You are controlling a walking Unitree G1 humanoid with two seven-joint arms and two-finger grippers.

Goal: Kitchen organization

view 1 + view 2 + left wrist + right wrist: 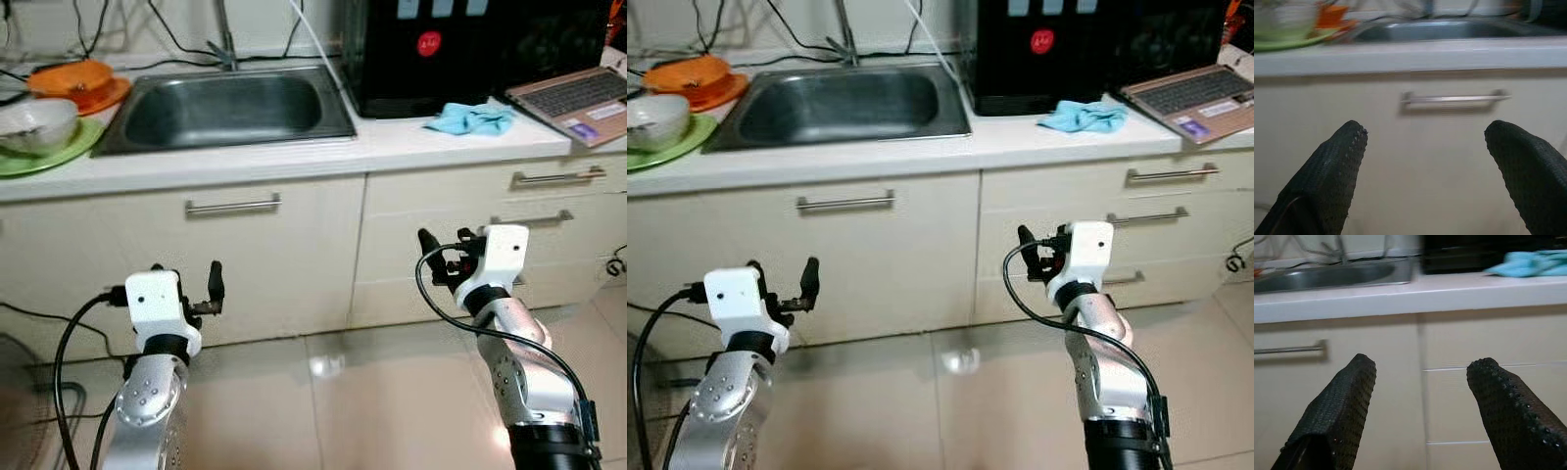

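Both arms are up in front of the cabinets, nothing in hand. The left gripper (186,284) has its fingers spread wide and empty, aimed at the brushed-metal cabinet handle (1454,99) under the sink. The right gripper (443,257) is just as wide open and empty, facing the cabinet seam below the counter (294,157).

Up top, the work waits: at ten o'clock from the left gripper, a glossy pale bowl (37,122) sits on a flat green plate (59,152), with orange dishes (78,80) stacked behind. The stainless sink (230,108) lies at twelve. A crumpled, soft blue cloth (472,118) lies at twelve o'clock from the right gripper, near the black appliance (460,49) and a laptop (578,103).

Risks, as I judge them: the plate overhangs near the counter edge, so a clumsy reach could tip the smooth bowl off. Loose cables trail from both wrists and could snag a handle.
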